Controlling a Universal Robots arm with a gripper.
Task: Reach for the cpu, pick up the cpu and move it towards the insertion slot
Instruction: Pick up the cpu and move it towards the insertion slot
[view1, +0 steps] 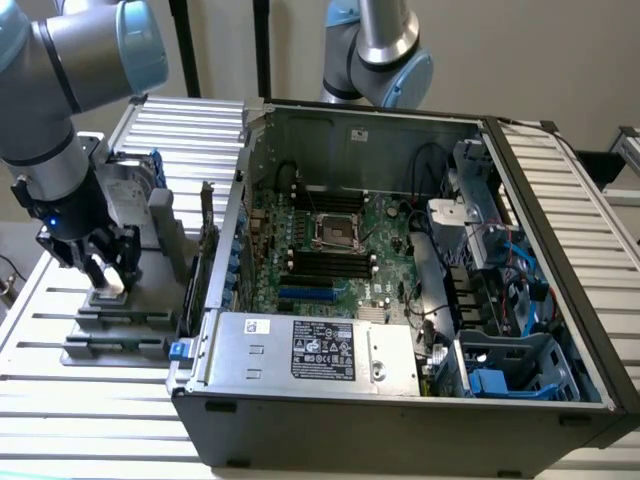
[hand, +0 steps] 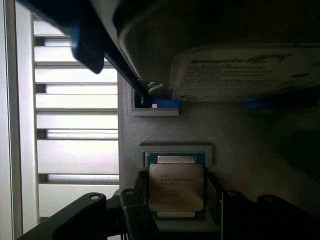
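The gripper (view1: 108, 268) is straddling the cpu (hand: 176, 187), fingers (hand: 134, 212) spread either side, as it is lying flat in a grey holder (hand: 165, 127). In the exterior view, the insertion slot (view1: 337, 230) is sitting at the gripper's three o'clock.

Robotics lab or test workshop: a grey-and-blue robot arm (view1: 60, 60) and a second arm (view1: 375, 50) stand over a slatted metal worktop (view1: 100, 420) carrying an opened computer case (view1: 400, 410), its motherboard (view1: 390, 225) exposed.

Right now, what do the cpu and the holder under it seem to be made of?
The cpu: silver metal lid, dull satin sheen, dark printed text; a greenish board edge shows around it. The holder: pale grey, matte, probably plastic, though the look leaves it open.
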